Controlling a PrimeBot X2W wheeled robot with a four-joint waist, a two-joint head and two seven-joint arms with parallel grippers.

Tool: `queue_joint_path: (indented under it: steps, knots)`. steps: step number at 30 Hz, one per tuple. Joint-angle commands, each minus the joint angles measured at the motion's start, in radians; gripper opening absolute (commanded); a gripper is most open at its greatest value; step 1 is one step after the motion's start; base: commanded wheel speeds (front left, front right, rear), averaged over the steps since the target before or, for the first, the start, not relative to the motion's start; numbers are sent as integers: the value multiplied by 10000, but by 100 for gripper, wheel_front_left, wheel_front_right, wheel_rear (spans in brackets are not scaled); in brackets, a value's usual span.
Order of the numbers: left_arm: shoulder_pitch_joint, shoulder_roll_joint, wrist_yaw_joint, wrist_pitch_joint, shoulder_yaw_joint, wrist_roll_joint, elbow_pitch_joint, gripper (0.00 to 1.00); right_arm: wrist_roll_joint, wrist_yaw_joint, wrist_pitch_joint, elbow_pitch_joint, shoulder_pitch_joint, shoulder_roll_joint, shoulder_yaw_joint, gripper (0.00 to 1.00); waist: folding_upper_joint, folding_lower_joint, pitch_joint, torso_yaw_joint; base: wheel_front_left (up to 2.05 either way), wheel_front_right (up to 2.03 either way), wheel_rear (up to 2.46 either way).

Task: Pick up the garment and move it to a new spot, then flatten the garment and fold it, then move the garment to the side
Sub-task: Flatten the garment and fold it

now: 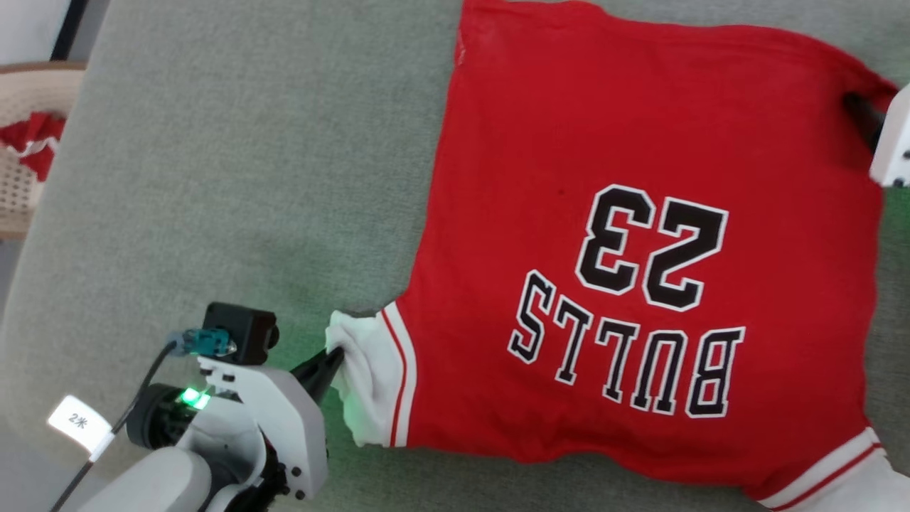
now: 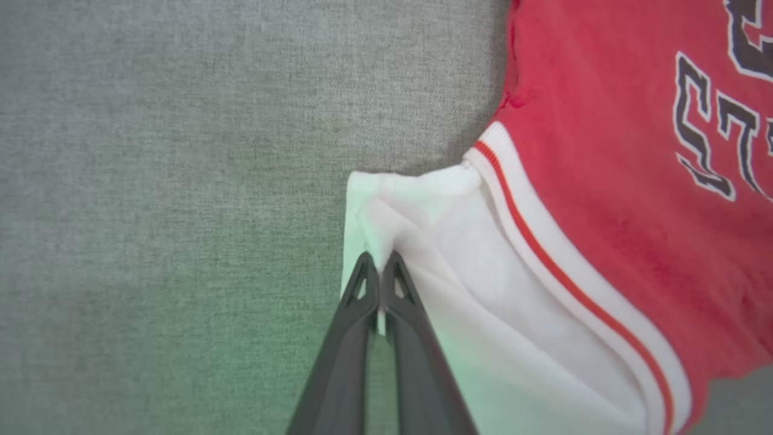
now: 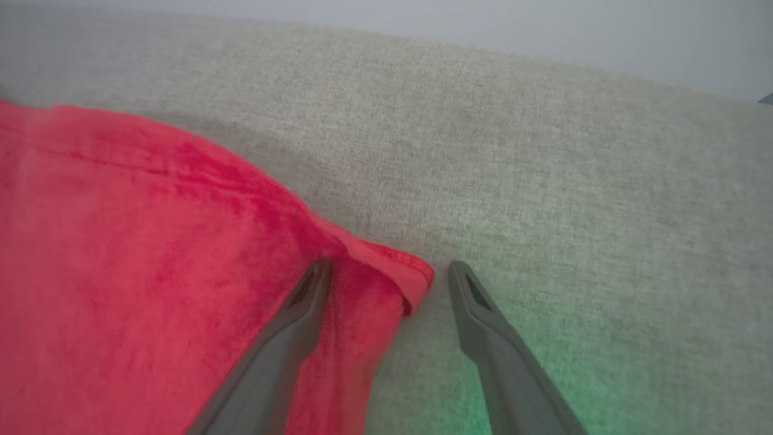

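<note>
The garment (image 1: 640, 213), a red jersey with black "BULLS 23" lettering, lies spread flat on the grey cushion (image 1: 234, 178), lettering upside down to me. My left gripper (image 1: 334, 359) is shut on the edge of the white sleeve (image 2: 459, 266) at the garment's near left; the left wrist view shows the fingertips pinching a fold of that sleeve (image 1: 362, 377). At the far right edge of the head view is my right gripper (image 1: 864, 114). In the right wrist view it (image 3: 389, 272) stands open, straddling the red hem corner (image 3: 392, 272), one finger (image 3: 302, 308) lying on the cloth.
A basket at the far left holds a small red-and-white cloth lump (image 1: 32, 139). Bare grey cushion stretches left of the garment. A pale wall (image 3: 543, 36) rises behind the cushion's back edge.
</note>
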Motion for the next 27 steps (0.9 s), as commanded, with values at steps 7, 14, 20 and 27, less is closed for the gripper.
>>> queue_joint_path:
  steps: [7,14,20,27]
  knots:
    - [-288,-246,-227,-91,-75,16,348,0,49,-8,1447,1944,-321,282,431,0,0,0,268,403,0,0,0]
    - [-231,-279,-291,-261,12,-47,640,0,16,-15,1392,2129,-650,-61,885,0,0,0,34,235,0,0,0]
    - [-114,-17,-219,-325,151,-49,716,0,709,-15,1674,1487,-265,-231,1523,0,0,0,-507,-225,0,0,0]
    - [134,384,-142,-235,241,-125,705,0,2075,-15,2252,-339,1009,-753,2321,0,0,0,-1324,-924,0,0,0]
